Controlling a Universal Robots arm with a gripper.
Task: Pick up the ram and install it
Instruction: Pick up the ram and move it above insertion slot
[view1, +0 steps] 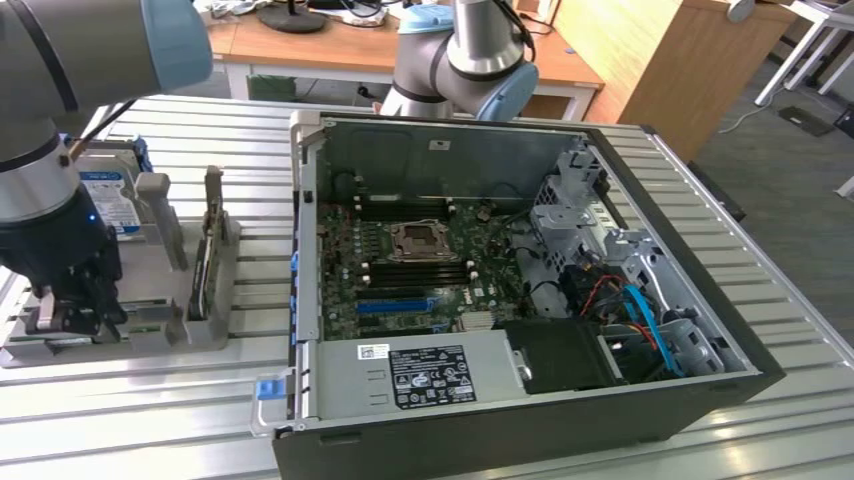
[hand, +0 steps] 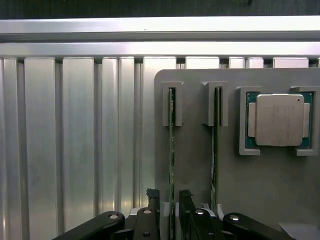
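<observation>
Two green ram sticks stand on edge in a grey holder (hand: 195, 165). In the wrist view one ram (hand: 171, 150) runs straight between my fingers and the other ram (hand: 215, 145) stands one slot over. My gripper (hand: 168, 197) is open, with a black finger (hand: 152, 200) on each side of the first stick's edge and small gaps showing. In the exterior view my gripper (view1: 74, 305) hangs low over the holder at the exterior view's left, and a ram stick (view1: 207, 262) stands beside it.
A square silver-topped processor (hand: 279, 120) sits in the holder's pocket. A blue-labelled hard drive (view1: 104, 195) stands behind the gripper. The open computer case (view1: 694, 300) lies to the exterior view's right, its motherboard (view1: 414, 265) with dark memory slots exposed. The table (hand: 60, 150) is ribbed aluminium.
</observation>
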